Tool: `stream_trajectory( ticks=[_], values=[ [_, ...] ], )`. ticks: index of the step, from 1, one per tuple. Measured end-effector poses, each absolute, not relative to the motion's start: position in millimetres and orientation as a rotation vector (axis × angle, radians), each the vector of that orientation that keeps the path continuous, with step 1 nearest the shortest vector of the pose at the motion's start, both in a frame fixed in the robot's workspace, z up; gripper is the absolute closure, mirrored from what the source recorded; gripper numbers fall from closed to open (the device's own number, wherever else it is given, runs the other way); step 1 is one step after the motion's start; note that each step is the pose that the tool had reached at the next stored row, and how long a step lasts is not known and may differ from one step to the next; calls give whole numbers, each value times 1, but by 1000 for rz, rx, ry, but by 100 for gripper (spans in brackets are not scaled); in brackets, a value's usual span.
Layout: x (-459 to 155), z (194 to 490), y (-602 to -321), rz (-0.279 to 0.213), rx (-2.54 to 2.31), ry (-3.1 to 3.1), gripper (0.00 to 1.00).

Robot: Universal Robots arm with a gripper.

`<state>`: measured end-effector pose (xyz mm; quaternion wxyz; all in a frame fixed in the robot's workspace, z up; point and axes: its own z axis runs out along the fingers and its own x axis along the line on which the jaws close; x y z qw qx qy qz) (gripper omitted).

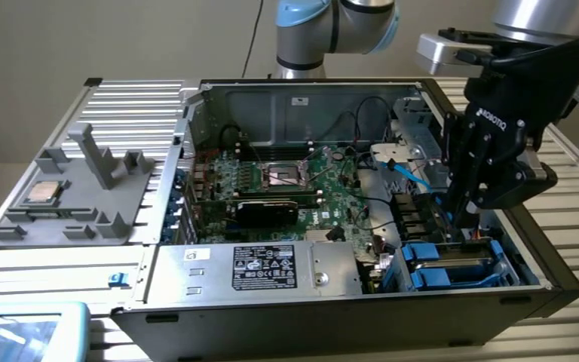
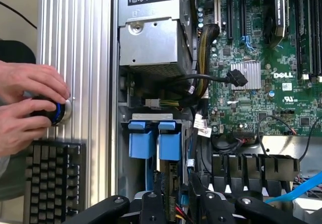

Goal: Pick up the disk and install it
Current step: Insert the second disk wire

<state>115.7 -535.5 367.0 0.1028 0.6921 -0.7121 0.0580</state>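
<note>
Blue-framed disk point(image 1: 454, 265) sits in the drive bay at the case's point(image 1: 350, 320) near right corner; gripper point(image 1: 467, 226) hovers just above, fingers part open

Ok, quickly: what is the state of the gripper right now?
Gripper: part open; it is down at the disk.

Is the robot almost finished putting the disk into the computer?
Looks close. The disk, in its blue carrier, already sits down in the bay at the corner of the open computer case. The gripper is low in that bay, right above the disk. I can't tell whether the disk is fully seated.
</note>
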Motion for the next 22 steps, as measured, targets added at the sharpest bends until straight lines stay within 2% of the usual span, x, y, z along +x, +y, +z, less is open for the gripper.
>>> stream_trajectory(
  ticks=[15,22],
  values=[
    [116,367,-548,79,2078,-2143,68],
    [116,367,-550,52,2078,-2158,68]
  ],
)
